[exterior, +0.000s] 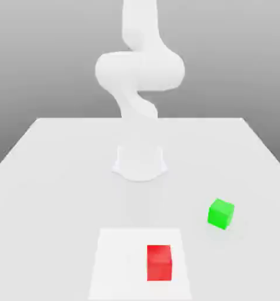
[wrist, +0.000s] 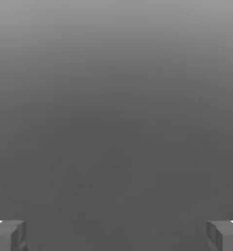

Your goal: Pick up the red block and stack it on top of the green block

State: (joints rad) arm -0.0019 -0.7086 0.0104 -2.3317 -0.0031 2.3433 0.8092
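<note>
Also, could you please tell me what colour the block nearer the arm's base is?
Bright green; it shows best in the exterior view.

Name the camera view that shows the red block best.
The exterior view. There the red block sits in full on the table, on a paler patch, apart from the green block toward that view's right. The hand view gives nothing of it: just grey floor between the spread fingertips of the open claw.

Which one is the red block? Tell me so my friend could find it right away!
Start at the white robot arm's round base on the pale grey table. Nearer the camera lies a whiter square patch; the small matte bright-red cube sits on it. The similar bright-green cube sits off the patch, toward the exterior view's right.
</note>
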